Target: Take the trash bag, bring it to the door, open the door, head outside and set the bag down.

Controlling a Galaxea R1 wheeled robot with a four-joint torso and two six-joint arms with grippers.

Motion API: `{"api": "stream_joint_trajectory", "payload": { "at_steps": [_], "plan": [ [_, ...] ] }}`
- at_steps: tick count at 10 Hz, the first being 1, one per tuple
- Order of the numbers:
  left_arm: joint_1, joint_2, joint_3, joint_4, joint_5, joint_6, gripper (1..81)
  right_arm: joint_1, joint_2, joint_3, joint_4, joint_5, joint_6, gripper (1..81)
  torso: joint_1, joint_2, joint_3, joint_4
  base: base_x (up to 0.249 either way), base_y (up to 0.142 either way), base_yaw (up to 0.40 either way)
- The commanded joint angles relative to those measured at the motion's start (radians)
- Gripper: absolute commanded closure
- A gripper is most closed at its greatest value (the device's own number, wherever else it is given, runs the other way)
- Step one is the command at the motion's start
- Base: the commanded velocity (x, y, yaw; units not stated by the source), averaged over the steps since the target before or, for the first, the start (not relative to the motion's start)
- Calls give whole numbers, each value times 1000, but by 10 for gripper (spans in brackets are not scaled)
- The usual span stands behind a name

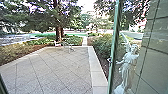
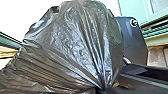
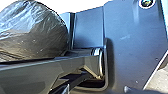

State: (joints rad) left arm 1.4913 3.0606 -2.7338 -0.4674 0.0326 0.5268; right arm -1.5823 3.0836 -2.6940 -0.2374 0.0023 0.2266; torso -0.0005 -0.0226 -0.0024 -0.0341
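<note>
The paved yard (image 1: 55, 68) lies at twelve o'clock, the trash bag (image 2: 75, 42) gripped by its neck (image 2: 102, 83) in the left jaws, presumably against spilling; the right jaws I can't tell.

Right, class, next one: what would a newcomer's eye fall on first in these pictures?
Probably the dark, shiny trash bag, bulging large in the left wrist view, its plastic drawn together in creased folds. Next, in the head view, the pale statue just right of the green upright, with the paved yard stretching away on the upright's other side.
</note>
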Motion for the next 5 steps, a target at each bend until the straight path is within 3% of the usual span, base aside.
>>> {"api": "stream_joint_trajectory", "payload": {
  "at_steps": [1,5],
  "plan": [
    [-68,11,6,3,66,9,811,48,23,19,-20,-59,-20,10,1,0,0,0,111,0,0],
    [-68,12,6,3,66,9,811,46,23,14,-20,-58,-20,10,2,1,0,0,110,0,0]
  ]
}}
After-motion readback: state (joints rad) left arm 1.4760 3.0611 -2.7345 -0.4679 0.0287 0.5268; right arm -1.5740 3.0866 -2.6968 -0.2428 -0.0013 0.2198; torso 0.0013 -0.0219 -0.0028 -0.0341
